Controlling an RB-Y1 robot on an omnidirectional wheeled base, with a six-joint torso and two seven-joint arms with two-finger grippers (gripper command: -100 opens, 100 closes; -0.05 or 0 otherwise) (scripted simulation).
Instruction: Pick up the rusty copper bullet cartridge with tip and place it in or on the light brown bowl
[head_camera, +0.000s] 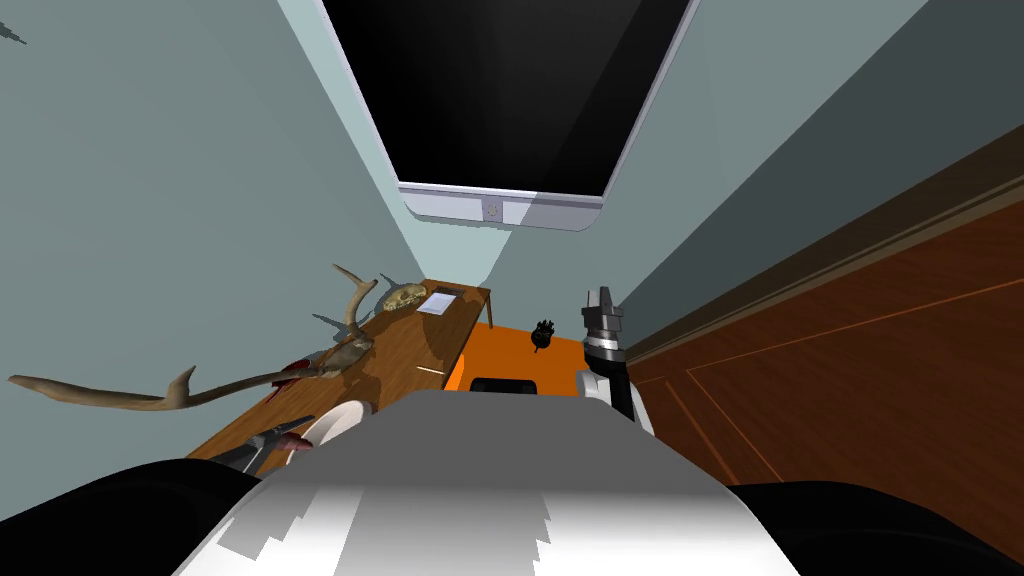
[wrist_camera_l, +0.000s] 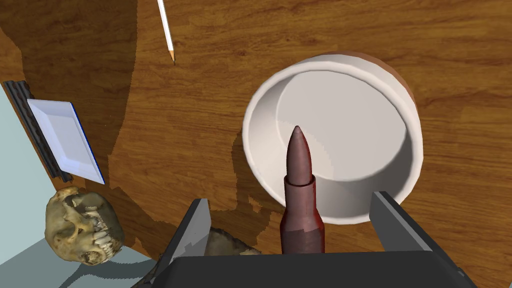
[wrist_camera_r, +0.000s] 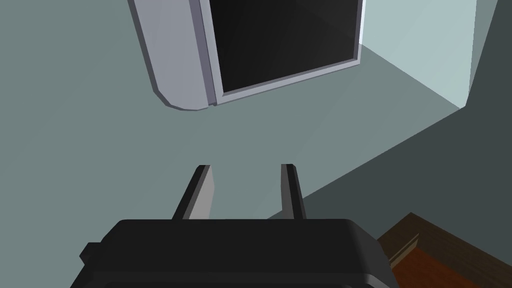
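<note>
My left jaws stood wide apart, the reddish cartridge (wrist_camera_l: 301, 200) between them touching neither, tip over the white bowl (wrist_camera_l: 257, 130) on the bench (wrist_camera_l: 200, 125). Placing looked nearly done. My right jaws hung slightly apart, empty.

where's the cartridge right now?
Left wrist view: the cartridge sits between the left end effector's open fingers, touching neither, tip pointing at the bowl on the wooden table.

Cartridge with tip (wrist_camera_l: 300, 200): one
Bowl (wrist_camera_l: 350, 115): one
Pencil (wrist_camera_l: 166, 30): one
Skull (wrist_camera_l: 80, 227): one
White tray (wrist_camera_l: 65, 137): one
Tabletop (wrist_camera_l: 200, 125): one
</note>
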